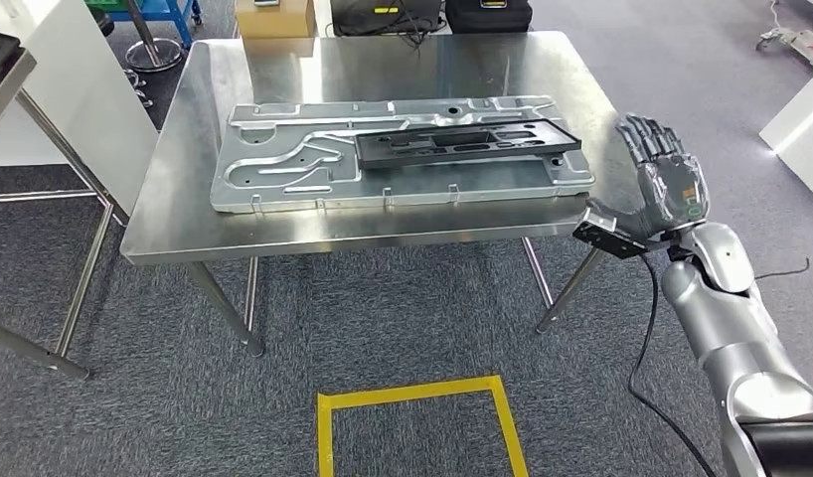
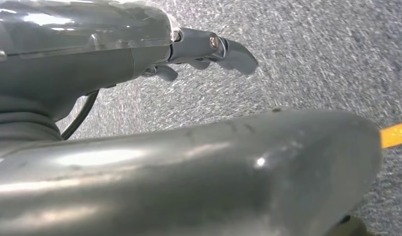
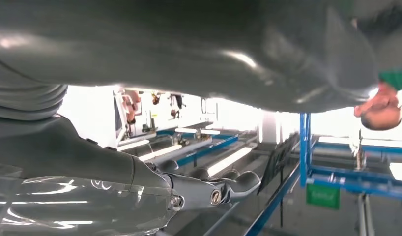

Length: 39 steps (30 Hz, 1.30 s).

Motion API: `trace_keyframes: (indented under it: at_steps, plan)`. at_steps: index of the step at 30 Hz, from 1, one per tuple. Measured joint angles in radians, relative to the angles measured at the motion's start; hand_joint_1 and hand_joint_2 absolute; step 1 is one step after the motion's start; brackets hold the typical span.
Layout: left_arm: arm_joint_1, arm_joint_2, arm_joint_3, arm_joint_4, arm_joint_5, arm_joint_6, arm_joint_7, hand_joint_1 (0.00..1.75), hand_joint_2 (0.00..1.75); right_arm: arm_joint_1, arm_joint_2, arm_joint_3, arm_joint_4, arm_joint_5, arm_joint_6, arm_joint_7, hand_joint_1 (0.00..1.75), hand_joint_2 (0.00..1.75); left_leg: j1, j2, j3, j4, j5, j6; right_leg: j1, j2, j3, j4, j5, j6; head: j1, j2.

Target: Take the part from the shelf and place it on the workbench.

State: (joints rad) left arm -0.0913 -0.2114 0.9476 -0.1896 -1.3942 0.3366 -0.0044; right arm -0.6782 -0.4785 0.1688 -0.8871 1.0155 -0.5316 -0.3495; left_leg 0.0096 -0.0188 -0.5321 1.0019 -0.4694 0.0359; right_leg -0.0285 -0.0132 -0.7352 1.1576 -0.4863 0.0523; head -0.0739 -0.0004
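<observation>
A long black plastic part [image 1: 467,142] lies flat on a large silver stamped metal panel [image 1: 283,169], which rests on the steel workbench [image 1: 383,70]. My right hand [image 1: 661,174] is raised beside the bench's right edge, level with the part's right end. Its fingers are spread upward and it holds nothing, clear of the part. The right wrist view shows the same hand [image 3: 209,189] with fingers stretched out and empty. My left hand [image 2: 199,54] hangs over grey carpet with nothing in it.
A yellow tape square [image 1: 422,397] marks the carpet in front of the bench. A white table [image 1: 45,70] stands at the left. A cardboard box [image 1: 275,18] and black cases [image 1: 487,15] sit behind the bench. Blue racks [image 3: 307,147] and a person [image 3: 381,110] appear in the right wrist view.
</observation>
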Motion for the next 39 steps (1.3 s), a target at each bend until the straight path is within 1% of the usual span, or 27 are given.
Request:
trace_keyframes:
  at_steps: [1,2,4,5,6,8,9,11,13,15,17,18,19,20,22,24,25,27,28,29,30,32,33,34,36,37,39]
  plan:
    - [-0.003,0.001,0.000,0.000,0.003,0.002,-0.003,0.00,0.00,0.029,0.003,-0.009,-0.012,0.013,-0.004,0.003,0.00,0.00,-0.004,-0.004,-0.017,0.001,0.013,0.002,0.000,0.003,-0.014,0.070,-0.037,0.000,0.000,0.000]
    - [-0.006,0.001,0.000,0.000,0.005,0.003,-0.004,0.00,0.00,0.053,0.007,-0.016,-0.021,0.023,-0.007,0.006,0.00,0.00,-0.008,-0.009,-0.033,0.003,0.025,0.003,0.000,0.004,-0.018,0.123,-0.047,-0.002,0.000,0.000]
    - [-0.008,0.003,0.000,0.000,0.007,0.004,-0.005,0.00,0.00,0.091,0.018,-0.025,-0.031,0.034,-0.013,0.010,0.00,0.00,-0.013,-0.022,-0.066,0.009,0.046,0.002,0.000,0.009,0.018,0.135,-0.010,-0.009,0.000,0.000]
    - [-0.009,0.003,0.000,0.000,0.006,0.004,-0.005,0.00,0.00,0.106,0.021,-0.030,-0.034,0.036,-0.018,0.011,0.00,0.00,-0.015,-0.031,-0.082,0.012,0.057,0.000,0.000,0.022,0.062,0.088,0.011,-0.014,0.000,0.000]
    - [-0.010,0.004,0.000,0.000,0.005,0.004,-0.005,0.00,0.00,0.118,0.024,-0.035,-0.038,0.037,-0.024,0.011,0.00,0.00,-0.016,-0.041,-0.096,0.015,0.066,-0.003,0.000,0.047,0.115,0.020,0.012,-0.022,0.000,0.000]
    - [-0.012,0.004,0.000,0.000,0.002,0.005,-0.005,0.00,0.00,0.140,0.026,-0.048,-0.045,0.035,-0.036,0.010,0.00,0.00,-0.016,-0.061,-0.115,0.017,0.086,-0.013,0.000,0.090,0.196,-0.103,-0.012,-0.028,0.000,0.000]
    - [-0.012,0.004,0.000,0.000,0.002,0.005,-0.004,0.00,0.00,0.148,0.027,-0.053,-0.048,0.033,-0.040,0.010,0.00,0.00,-0.014,-0.072,-0.121,0.014,0.097,-0.020,0.002,0.096,0.212,-0.134,-0.024,-0.030,0.000,0.000]
    - [-0.009,0.005,0.000,0.000,0.000,0.004,0.002,0.00,0.00,0.164,0.031,-0.060,-0.052,0.029,-0.044,0.010,0.00,0.00,-0.011,-0.094,-0.130,0.005,0.119,-0.034,0.004,0.072,0.207,-0.147,-0.012,-0.035,0.000,0.000]
    - [-0.004,0.005,0.000,0.000,-0.006,0.000,0.013,0.00,0.00,0.193,0.039,-0.073,-0.060,0.018,-0.047,0.009,0.00,0.00,-0.013,-0.070,-0.152,0.029,0.084,-0.046,0.001,0.040,0.191,-0.155,0.009,-0.049,-0.001,0.000]
    - [-0.002,0.005,0.000,0.000,-0.011,-0.003,0.024,0.00,0.00,0.246,0.048,-0.097,-0.074,0.006,-0.052,0.006,0.00,0.00,-0.014,-0.018,-0.183,0.131,-0.017,-0.053,0.004,0.006,0.170,-0.158,0.029,-0.060,-0.001,0.000]
    - [0.000,0.005,0.000,0.000,-0.012,-0.004,0.031,0.00,0.00,0.296,0.061,-0.124,-0.084,-0.002,-0.056,0.004,0.00,0.00,-0.010,0.005,-0.204,0.263,-0.089,-0.059,0.009,-0.026,0.148,-0.156,0.045,-0.063,-0.002,0.000]
    - [0.001,0.005,0.000,0.000,-0.012,-0.005,0.033,0.00,0.00,0.315,0.069,-0.135,-0.086,-0.003,-0.058,0.003,0.00,0.00,-0.009,0.009,-0.199,0.302,-0.093,-0.061,0.011,-0.041,0.134,-0.155,0.054,-0.063,-0.002,0.000]
    - [0.002,0.005,0.000,0.000,-0.013,-0.005,0.035,0.00,0.00,0.329,0.078,-0.143,-0.089,-0.003,-0.060,0.002,0.00,0.00,-0.008,0.011,-0.178,0.305,-0.075,-0.061,0.012,-0.054,0.121,-0.153,0.064,-0.063,-0.002,0.000]
    - [0.002,0.005,0.000,0.000,-0.013,-0.006,0.036,0.00,0.00,0.340,0.085,-0.150,-0.091,-0.003,-0.062,0.001,0.00,0.00,-0.010,0.016,-0.138,0.273,-0.048,-0.058,0.013,-0.065,0.108,-0.151,0.072,-0.062,-0.002,0.000]
    - [-0.001,0.007,-0.001,0.000,-0.014,-0.006,0.037,0.00,0.00,0.357,0.095,-0.165,-0.097,-0.012,-0.055,-0.005,0.00,0.00,-0.019,0.047,-0.013,0.124,-0.025,-0.045,0.014,-0.084,0.091,-0.149,0.089,-0.058,-0.002,0.000]
    - [-0.004,0.009,-0.001,-0.001,-0.015,-0.005,0.037,0.00,0.00,0.368,0.107,-0.187,-0.099,-0.061,-0.015,-0.024,0.00,0.00,-0.029,0.072,0.079,-0.010,-0.047,-0.033,0.015,-0.098,0.085,-0.150,0.106,-0.050,-0.002,0.000]
    - [-0.003,0.009,-0.001,-0.001,-0.014,-0.004,0.037,0.00,0.00,0.372,0.120,-0.202,-0.095,-0.107,0.021,-0.039,0.00,0.00,-0.032,0.072,0.093,-0.040,-0.054,-0.028,0.014,-0.103,0.083,-0.154,0.116,-0.046,-0.002,0.000]
    - [0.000,0.010,-0.001,-0.001,-0.010,-0.001,0.035,0.00,0.00,0.380,0.155,-0.232,-0.065,-0.210,0.100,-0.067,0.00,0.00,-0.029,0.067,0.083,-0.057,-0.035,-0.016,0.014,-0.100,0.081,-0.162,0.127,-0.038,-0.001,0.000]
    - [0.000,0.010,-0.001,-0.001,-0.010,0.001,0.033,0.00,0.00,0.384,0.172,-0.246,-0.038,-0.251,0.127,-0.077,0.00,0.00,-0.026,0.066,0.077,-0.064,-0.021,-0.009,0.013,-0.082,0.078,-0.157,0.113,-0.034,-0.001,0.000]
    - [-0.001,0.010,-0.001,-0.001,-0.012,0.002,0.031,0.00,0.00,0.390,0.189,-0.266,0.008,-0.291,0.154,-0.082,0.00,0.00,-0.023,0.064,0.066,-0.070,-0.004,-0.002,0.011,-0.054,0.068,-0.126,0.072,-0.029,-0.001,0.000]
    - [-0.003,0.009,-0.001,-0.001,-0.016,0.002,0.028,0.00,0.00,0.396,0.206,-0.288,0.065,-0.328,0.179,-0.078,0.00,0.00,-0.021,0.060,0.052,-0.070,0.011,0.002,0.008,-0.025,0.055,-0.074,0.018,-0.024,-0.001,0.000]
    - [-0.006,0.008,-0.002,-0.001,-0.026,0.002,0.026,0.00,0.00,0.416,0.243,-0.339,0.193,-0.396,0.233,-0.050,0.00,0.00,-0.020,0.048,0.015,-0.063,0.035,0.004,0.005,0.006,0.026,0.062,-0.072,-0.017,-0.001,0.000]
    - [-0.006,0.008,-0.003,-0.001,-0.031,0.002,0.025,0.00,0.00,0.429,0.262,-0.364,0.255,-0.424,0.258,-0.024,0.00,0.00,-0.020,0.043,-0.002,-0.057,0.044,0.002,0.003,0.008,0.024,0.107,-0.078,-0.014,-0.001,0.000]
    - [-0.006,0.008,-0.003,-0.001,-0.036,0.001,0.026,0.00,0.00,0.445,0.283,-0.389,0.314,-0.452,0.284,0.010,0.00,0.00,-0.018,0.040,-0.021,-0.048,0.052,-0.001,0.000,0.009,0.038,0.122,-0.062,-0.011,-0.001,0.000]
    - [-0.008,0.008,-0.004,-0.001,-0.041,0.000,0.028,0.00,0.00,0.479,0.327,-0.440,0.418,-0.507,0.336,0.107,0.00,0.00,-0.014,0.034,-0.057,-0.024,0.062,-0.011,-0.010,0.009,0.113,0.050,-0.015,-0.003,-0.001,0.000]
    - [-0.011,0.008,-0.004,-0.001,-0.043,-0.001,0.031,0.00,0.00,0.498,0.352,-0.467,0.460,-0.533,0.357,0.159,0.00,0.00,-0.012,0.032,-0.074,-0.009,0.064,-0.018,-0.012,0.010,0.163,-0.017,-0.013,0.002,-0.001,0.000]
    - [-0.016,0.008,-0.004,-0.002,-0.045,-0.001,0.034,0.00,0.00,0.535,0.398,-0.518,0.521,-0.572,0.379,0.231,0.00,0.00,-0.013,0.030,-0.099,0.016,0.070,-0.033,-0.009,0.013,0.221,-0.113,-0.038,-0.007,-0.001,0.000]
